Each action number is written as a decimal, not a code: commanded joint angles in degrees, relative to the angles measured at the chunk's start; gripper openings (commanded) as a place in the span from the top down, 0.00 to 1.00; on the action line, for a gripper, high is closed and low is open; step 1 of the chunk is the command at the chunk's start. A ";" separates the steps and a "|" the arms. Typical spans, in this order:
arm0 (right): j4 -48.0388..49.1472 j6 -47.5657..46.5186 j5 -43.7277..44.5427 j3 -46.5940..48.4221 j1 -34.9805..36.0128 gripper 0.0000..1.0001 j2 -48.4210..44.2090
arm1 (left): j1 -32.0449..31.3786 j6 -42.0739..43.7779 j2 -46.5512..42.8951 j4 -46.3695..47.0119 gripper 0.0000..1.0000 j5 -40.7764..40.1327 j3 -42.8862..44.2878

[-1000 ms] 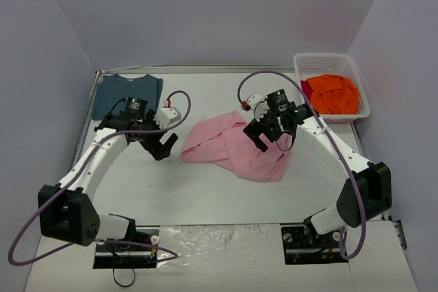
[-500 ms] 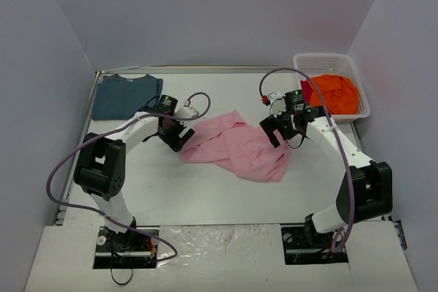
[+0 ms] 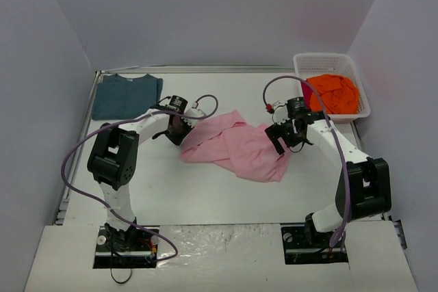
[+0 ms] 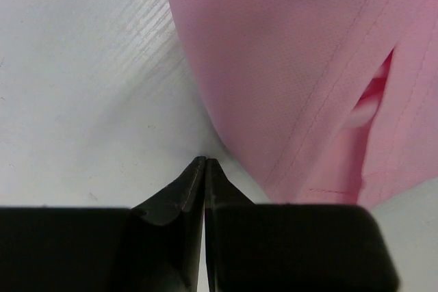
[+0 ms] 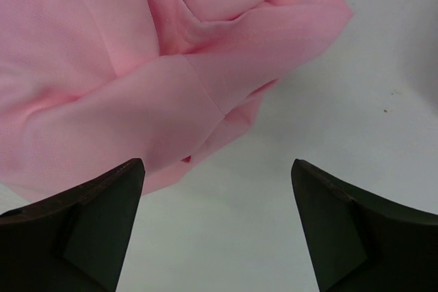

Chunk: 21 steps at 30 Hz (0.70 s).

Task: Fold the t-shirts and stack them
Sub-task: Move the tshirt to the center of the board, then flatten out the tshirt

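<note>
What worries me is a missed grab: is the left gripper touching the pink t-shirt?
Cannot tell. Left wrist view: shut left gripper sits beside the pink t-shirt, gap unclear.

My white-and-black left arm (image 3: 137, 124) rises from its base, bends sharply at the elbow, and sends its forearm out low and to the right. At its end, my black two-finger left gripper (image 3: 179, 128) (image 4: 205, 163) has its jaws pressed tight together, the tips meeting in a thin seam with nothing visible between them. My white-and-black right arm (image 3: 333, 145) stretches forward and angles in to the left. Its black two-finger right gripper (image 3: 284, 138) (image 5: 216, 165) points downward, jaws spread wide apart, gripping nothing.
</note>
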 commanded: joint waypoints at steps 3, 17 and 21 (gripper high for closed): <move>-3.70 -3.52 0.59 0.67 -2.56 0.21 -3.69 | -0.33 -0.71 -1.37 -1.60 0.98 -0.46 1.55; -7.31 -10.47 -2.04 0.94 -2.56 0.43 6.76 | -0.59 -0.44 -1.99 -2.04 0.98 -1.34 1.20; -6.61 -10.04 -3.10 2.43 -2.56 0.44 9.93 | -0.59 -0.44 -1.99 -1.78 0.98 -1.07 0.93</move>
